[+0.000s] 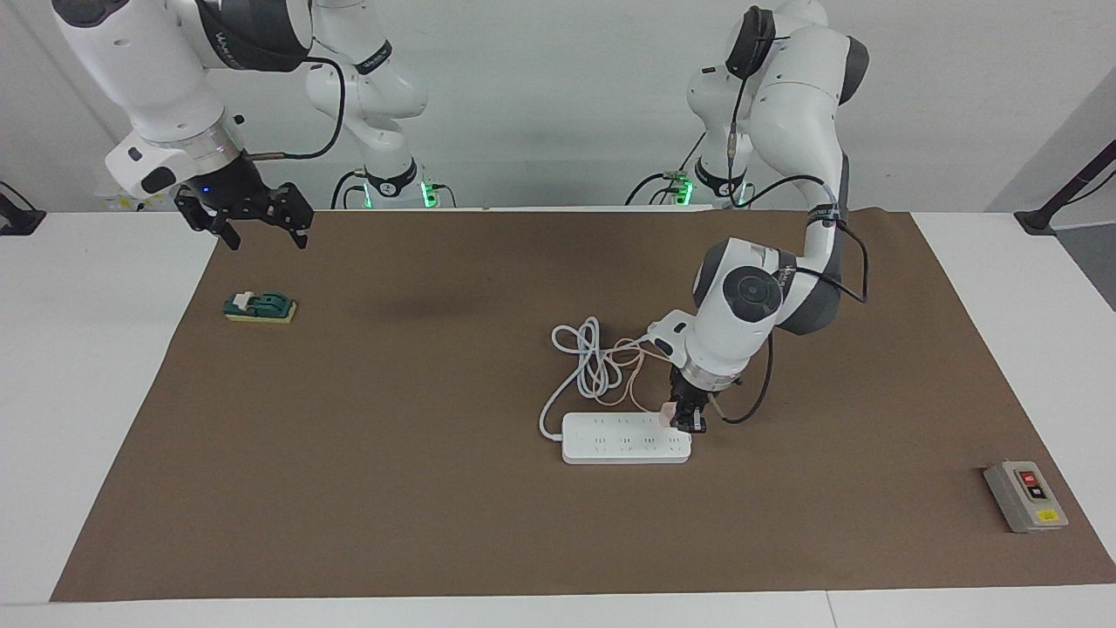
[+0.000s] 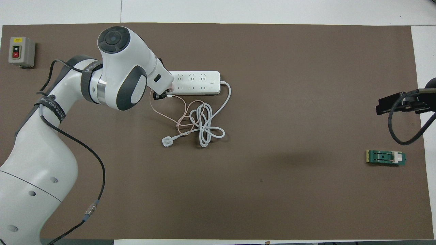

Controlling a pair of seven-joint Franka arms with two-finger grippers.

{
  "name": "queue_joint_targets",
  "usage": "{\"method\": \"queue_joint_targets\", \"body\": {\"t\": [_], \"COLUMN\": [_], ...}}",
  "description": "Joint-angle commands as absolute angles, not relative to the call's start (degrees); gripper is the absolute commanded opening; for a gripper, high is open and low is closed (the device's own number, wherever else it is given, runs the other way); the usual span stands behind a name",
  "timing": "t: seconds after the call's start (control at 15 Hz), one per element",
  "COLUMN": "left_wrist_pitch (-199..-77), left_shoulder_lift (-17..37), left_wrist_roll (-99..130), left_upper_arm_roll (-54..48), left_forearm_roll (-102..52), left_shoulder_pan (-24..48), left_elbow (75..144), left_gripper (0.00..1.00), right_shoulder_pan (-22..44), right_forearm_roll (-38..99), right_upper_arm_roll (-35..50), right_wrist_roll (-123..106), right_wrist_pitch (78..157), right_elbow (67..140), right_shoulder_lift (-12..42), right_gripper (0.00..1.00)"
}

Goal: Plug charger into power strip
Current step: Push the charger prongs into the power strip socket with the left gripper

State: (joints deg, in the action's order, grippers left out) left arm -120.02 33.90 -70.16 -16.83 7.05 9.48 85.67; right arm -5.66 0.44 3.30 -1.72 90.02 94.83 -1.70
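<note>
The white power strip (image 1: 621, 439) lies flat on the brown mat, and it also shows in the overhead view (image 2: 197, 82). My left gripper (image 1: 688, 422) points down at the strip's end toward the left arm's end of the table. It is shut on the small pink charger (image 1: 668, 409), which sits at the strip's row of sockets nearer to the robots. The overhead view shows only a bit of the charger (image 2: 169, 89) beside the wrist. Its thin pinkish cable (image 2: 160, 113) loops toward the robots. My right gripper (image 1: 261, 228) is open and empty, waiting over the right arm's end of the mat.
The strip's thick white cord (image 2: 205, 126) lies coiled nearer to the robots, ending in a grey-white plug (image 2: 167, 142). A grey button box (image 1: 1026, 495) stands at the left arm's end. A green block (image 1: 260, 307) lies below the right gripper.
</note>
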Motion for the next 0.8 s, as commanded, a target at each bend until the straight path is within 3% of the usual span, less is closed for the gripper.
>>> {"method": "queue_joint_targets", "body": {"t": [0.0, 0.27, 0.33, 0.4, 0.47, 0.53, 0.73], "left_wrist_pitch": [-124.1, -123.7, -123.7, -123.7, -123.4, -123.1, -118.9], "left_shoulder_lift": [38.8, 38.7, 38.7, 38.7, 38.7, 38.7, 38.3], "left_wrist_roll": [-71.5, -68.6, -68.5, -68.5, -68.6, -68.6, -68.6], "left_upper_arm_roll": [-16.7, -16.8, -16.8, -16.8, -16.8, -17.0, -17.0], "left_forearm_roll": [8.7, 7.7, 7.7, 7.7, 7.7, 7.7, 6.2], "left_shoulder_pan": [10.3, 10.2, 10.2, 10.2, 10.1, 10.0, 9.2], "left_elbow": [84.6, 84.8, 84.8, 84.8, 84.8, 84.7, 83.9], "left_gripper": [0.01, 0.06, 0.13, 0.32, 0.77, 1.00, 1.00], "right_shoulder_pan": [-6.2, -6.2, -6.2, -6.2, -6.2, -6.2, -6.2], "right_forearm_roll": [0.4, 0.4, 0.4, 0.4, 0.4, 0.4, 0.4], "right_upper_arm_roll": [3.7, 3.7, 3.7, 3.7, 3.7, 3.7, 3.7], "right_wrist_roll": [-1.3, -1.3, -1.3, -1.3, -1.3, -1.3, -1.3], "right_wrist_pitch": [88.9, 88.9, 88.9, 88.9, 88.9, 88.9, 88.9], "right_elbow": [94.5, 94.5, 94.5, 94.5, 94.5, 94.5, 94.5], "right_shoulder_lift": [-2.0, -2.4, -2.4, -2.4, -2.4, -2.4, -2.4], "right_gripper": [1.00, 1.00, 1.00, 1.00, 1.00, 1.00, 1.00]}}
